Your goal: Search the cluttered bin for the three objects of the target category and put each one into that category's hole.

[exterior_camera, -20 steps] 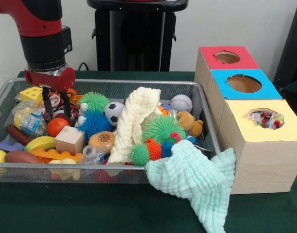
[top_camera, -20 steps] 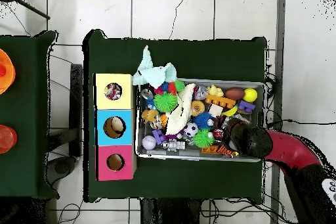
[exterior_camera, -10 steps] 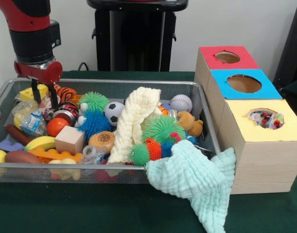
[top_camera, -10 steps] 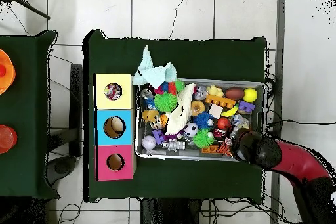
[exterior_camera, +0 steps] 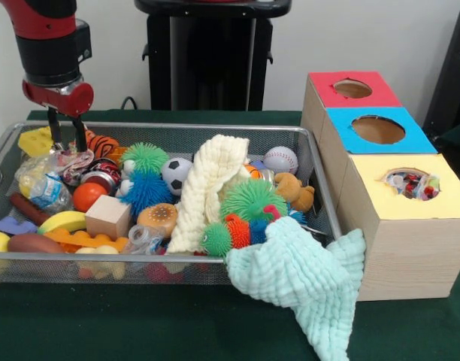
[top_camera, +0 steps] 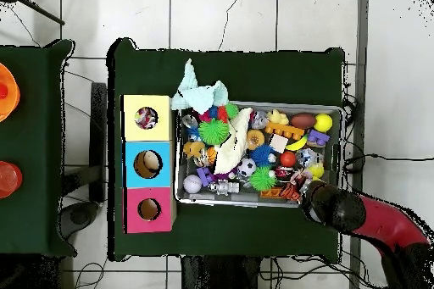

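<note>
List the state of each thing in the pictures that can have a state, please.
pincer: open, empty, over the bin's far corner
yellow hole: holds small items
blue hole: holds a pale round thing
red hole: open
mint cloth: draped over the bin's rim
wire bin: full of toys

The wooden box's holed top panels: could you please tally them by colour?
Red holed top panel: 1
Blue holed top panel: 1
Yellow holed top panel: 1
Total: 3
</note>
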### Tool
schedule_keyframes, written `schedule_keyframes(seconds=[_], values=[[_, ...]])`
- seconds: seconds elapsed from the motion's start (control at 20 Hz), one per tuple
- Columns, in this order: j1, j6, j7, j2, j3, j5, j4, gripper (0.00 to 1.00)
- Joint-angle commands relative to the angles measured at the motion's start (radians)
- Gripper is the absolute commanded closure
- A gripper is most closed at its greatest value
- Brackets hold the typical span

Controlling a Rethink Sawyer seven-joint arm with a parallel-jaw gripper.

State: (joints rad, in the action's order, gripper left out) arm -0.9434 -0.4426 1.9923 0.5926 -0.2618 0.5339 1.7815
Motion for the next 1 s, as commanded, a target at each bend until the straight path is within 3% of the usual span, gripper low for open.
schedule_keyframes(seconds=[0.05,0.25,0.6,1.0], values=[[0.029,-0.024,-0.043,-0.129,0.034,0.088,-0.051,0.00],[0.012,-0.009,-0.066,-0.205,0.028,0.099,-0.118,0.00],[-0.010,-0.009,-0.112,-0.278,-0.002,0.116,-0.218,0.00],[0.008,-0.018,-0.084,-0.274,0.005,0.103,-0.255,0.00]])
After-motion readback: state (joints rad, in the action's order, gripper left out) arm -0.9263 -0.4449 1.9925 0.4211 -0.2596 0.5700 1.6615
